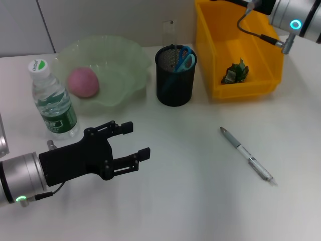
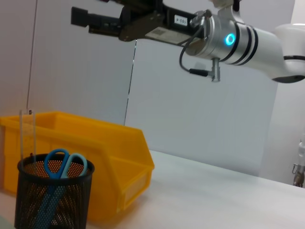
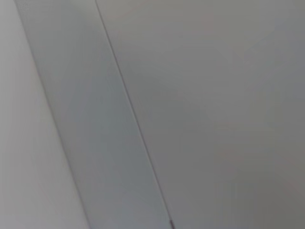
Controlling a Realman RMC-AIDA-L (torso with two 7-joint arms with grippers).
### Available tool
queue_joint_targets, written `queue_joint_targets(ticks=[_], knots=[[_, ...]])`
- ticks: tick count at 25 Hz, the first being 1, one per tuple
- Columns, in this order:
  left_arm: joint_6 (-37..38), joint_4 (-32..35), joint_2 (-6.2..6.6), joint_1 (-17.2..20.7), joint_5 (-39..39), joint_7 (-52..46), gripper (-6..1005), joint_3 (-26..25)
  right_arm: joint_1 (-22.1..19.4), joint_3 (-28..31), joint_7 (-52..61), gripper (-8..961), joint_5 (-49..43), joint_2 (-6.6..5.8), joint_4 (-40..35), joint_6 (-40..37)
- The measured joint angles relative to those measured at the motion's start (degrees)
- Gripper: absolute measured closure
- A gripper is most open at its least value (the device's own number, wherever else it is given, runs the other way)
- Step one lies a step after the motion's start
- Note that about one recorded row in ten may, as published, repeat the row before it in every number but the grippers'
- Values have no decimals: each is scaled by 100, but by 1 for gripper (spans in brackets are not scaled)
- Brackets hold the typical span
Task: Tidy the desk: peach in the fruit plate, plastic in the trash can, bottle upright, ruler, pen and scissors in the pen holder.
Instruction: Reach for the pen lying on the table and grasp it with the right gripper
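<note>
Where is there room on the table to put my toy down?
Bare spots: between the left gripper and the pen, and the front edge below both. Crowded: the back row, with the bottle, fruit plate, pen holder and yellow bin.

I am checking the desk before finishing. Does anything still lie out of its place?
Yes, the pen lies flat on the table, apart from the pen holder that holds the scissors. Nothing else stands out.
</note>
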Motion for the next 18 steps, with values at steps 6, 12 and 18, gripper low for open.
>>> queue_joint_targets(ticks=[6, 12, 18], knots=[[-14, 0, 0, -5, 0, 21, 212, 2, -104, -40, 1304, 117, -1130, -53, -889, -361], [-31, 0, 0, -11, 0, 7, 213, -29, 6, -7, 3566, 116, -3336, -89, -2103, -1130], [-38, 0, 1, -35, -55, -12, 213, -33, 501, 140, 5057, 117, -5036, -270, -2419, -2341]])
